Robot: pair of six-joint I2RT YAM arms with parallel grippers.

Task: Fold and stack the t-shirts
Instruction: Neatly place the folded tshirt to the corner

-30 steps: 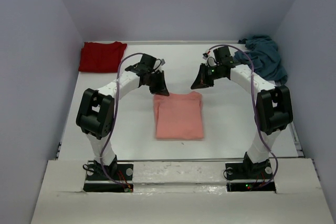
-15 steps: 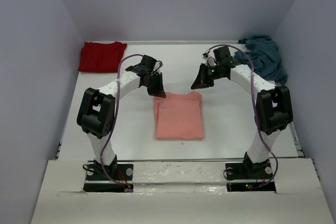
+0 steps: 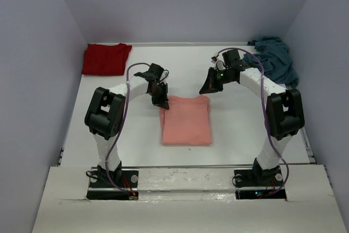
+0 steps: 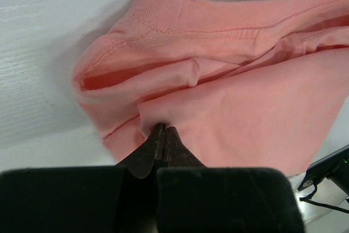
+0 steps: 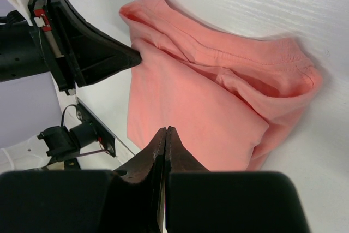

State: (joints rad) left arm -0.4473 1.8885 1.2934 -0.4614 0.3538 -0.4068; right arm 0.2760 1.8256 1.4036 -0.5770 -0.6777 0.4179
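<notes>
Left claw (image 3: pixel 163 105) pinched together, tip touching corner of folded pink shirt (image 3: pixel 186 123). Right claw (image 3: pixel 205 89) pinched together, holding nothing.

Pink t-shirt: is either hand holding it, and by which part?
Neither, as far as shows. Left hand shut, tips against the pink t-shirt at its far-left corner; right hand shut and empty.

left arm (image 3: pixel 133 84): stretched forward and inward, wrist pitched steeply down
left gripper (image 3: pixel 162 103): jaws pressed together, tips lowest
right arm (image 3: pixel 256 83): bent inward, wrist tilted down
right gripper (image 3: pixel 205 89): jaws closed tight
</notes>
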